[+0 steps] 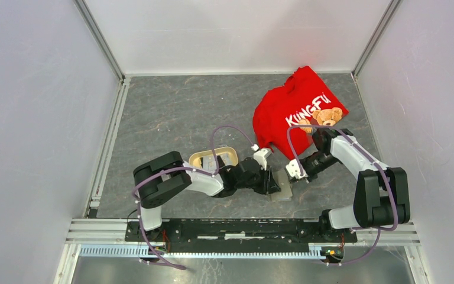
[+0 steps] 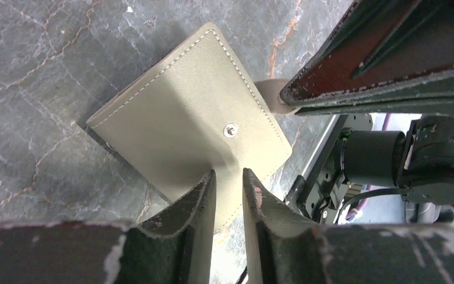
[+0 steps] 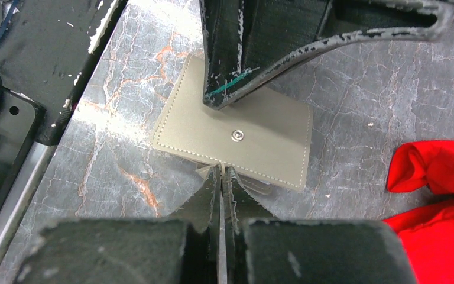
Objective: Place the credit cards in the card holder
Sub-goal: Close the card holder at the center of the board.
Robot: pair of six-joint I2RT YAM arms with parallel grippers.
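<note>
The card holder (image 1: pixel 282 192) lies folded on the grey table between both grippers, olive-grey with white stitching and a metal snap (image 2: pixel 230 129). My left gripper (image 2: pixel 229 173) stands over its corner with a narrow gap between the jaws; the holder's edge shows through that gap. My right gripper (image 3: pixel 221 168) is shut at the opposite edge of the card holder (image 3: pixel 260 142), pinching a thin pale tab there. That tab (image 2: pixel 269 94) sticks out at the right gripper's tip. No credit cards show clearly; something pale lies in the beige tray (image 1: pixel 214 158).
A red shirt (image 1: pixel 298 112) with a bear print lies at the back right, its edge close to the right arm (image 3: pixel 431 177). The beige oval tray sits just left of the left wrist. The black base rail (image 1: pixel 236 228) runs along the near edge.
</note>
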